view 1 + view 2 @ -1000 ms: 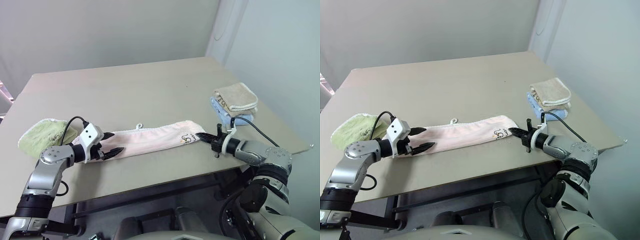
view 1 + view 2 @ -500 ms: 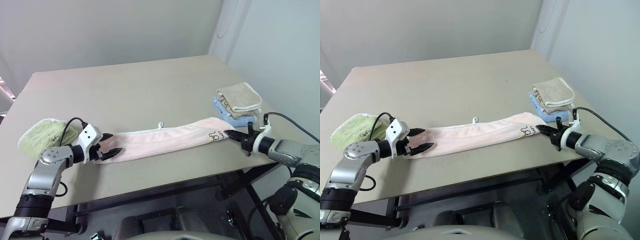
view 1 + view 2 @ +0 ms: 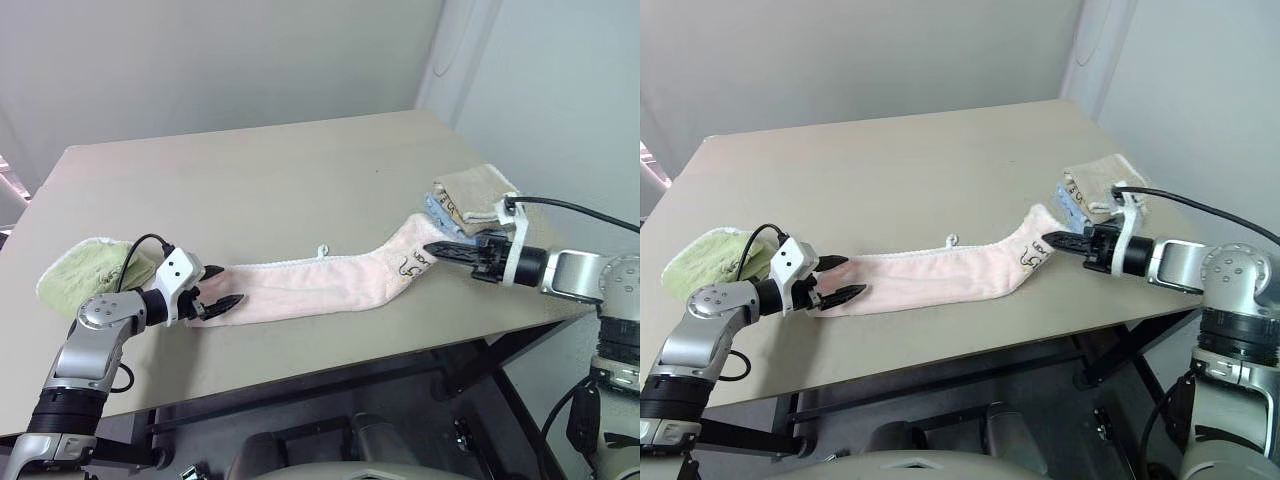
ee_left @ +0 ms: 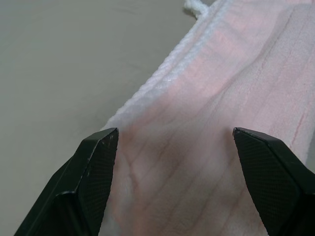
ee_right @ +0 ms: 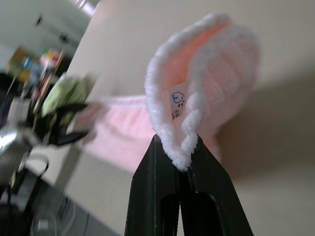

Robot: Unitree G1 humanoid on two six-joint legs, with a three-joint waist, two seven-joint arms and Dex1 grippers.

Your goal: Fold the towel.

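The pale pink towel (image 3: 320, 285) lies as a long strip along the table's front, with a white stitched edge and a small white loop (image 3: 322, 250). My right gripper (image 3: 432, 249) is shut on the towel's right end (image 5: 202, 93) and holds that end lifted off the table. At the strip's left end my left gripper (image 3: 222, 286) stands open, one black finger (image 4: 93, 169) on each side of the cloth, which lies flat between them.
A light green towel (image 3: 85, 268) lies bunched at the front left, behind my left arm. A beige towel (image 3: 470, 190) stacked on a blue one (image 3: 440, 215) sits near the table's right edge, close behind my right gripper. The table (image 3: 250, 180) stretches bare behind the strip.
My right gripper has pulled the towel's right end to the right and then lifted it up off the table. The strip is about as long as before. My left gripper has stayed put.
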